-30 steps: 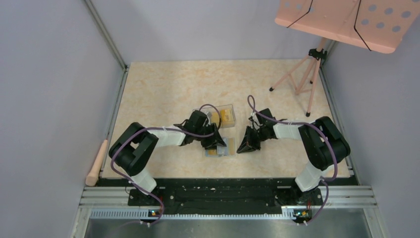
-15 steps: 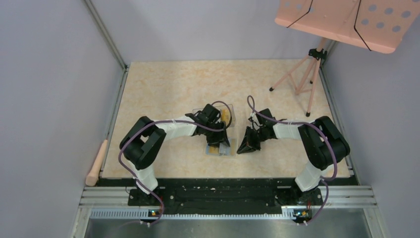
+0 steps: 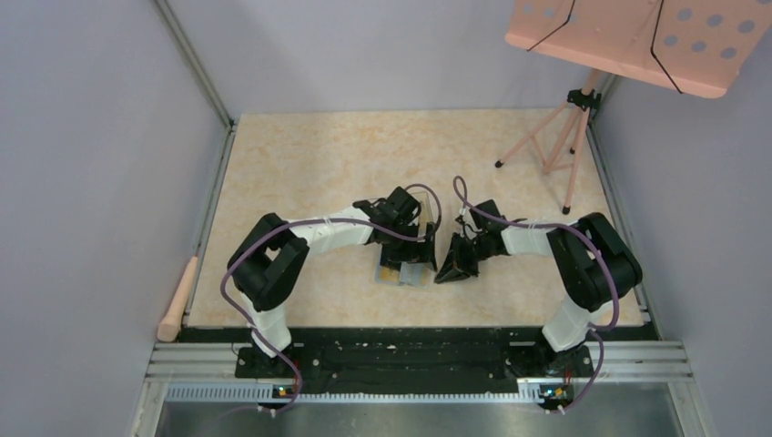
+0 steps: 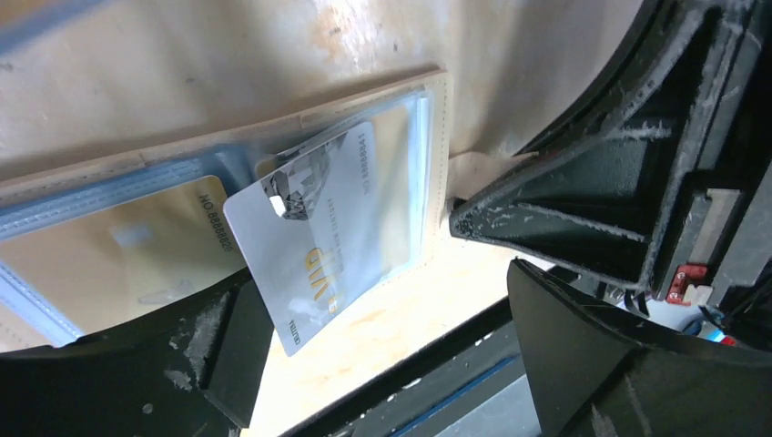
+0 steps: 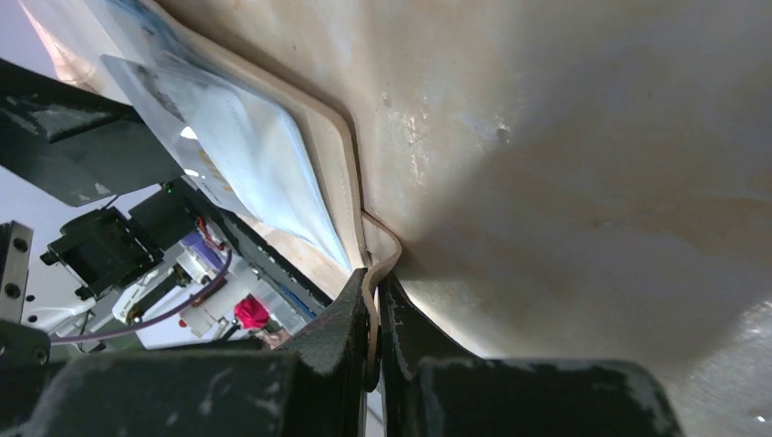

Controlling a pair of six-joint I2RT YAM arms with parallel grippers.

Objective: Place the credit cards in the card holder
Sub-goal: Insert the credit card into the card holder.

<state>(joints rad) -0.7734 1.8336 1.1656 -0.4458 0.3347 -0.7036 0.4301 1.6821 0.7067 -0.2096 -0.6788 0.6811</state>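
The card holder lies open on the table, its beige rim and clear pockets facing up. A pale card with gold lettering sits slanted, partly inside the right pocket, its lower corner sticking out. A golden card fills the pocket beside it. My left gripper hovers over the holder, open wide, with the pale card's free corner next to its left finger. My right gripper is shut on the holder's beige tab at its right edge, seen from above at the gripper.
A clear plastic box is mostly hidden behind my left wrist. A pink music stand on a tripod fills the back right corner. A wooden handle lies outside the table's left edge.
My left gripper has swung right over the holder and opened wide, letting go of the pale card, which stays in the pocket. The right gripper has not moved.
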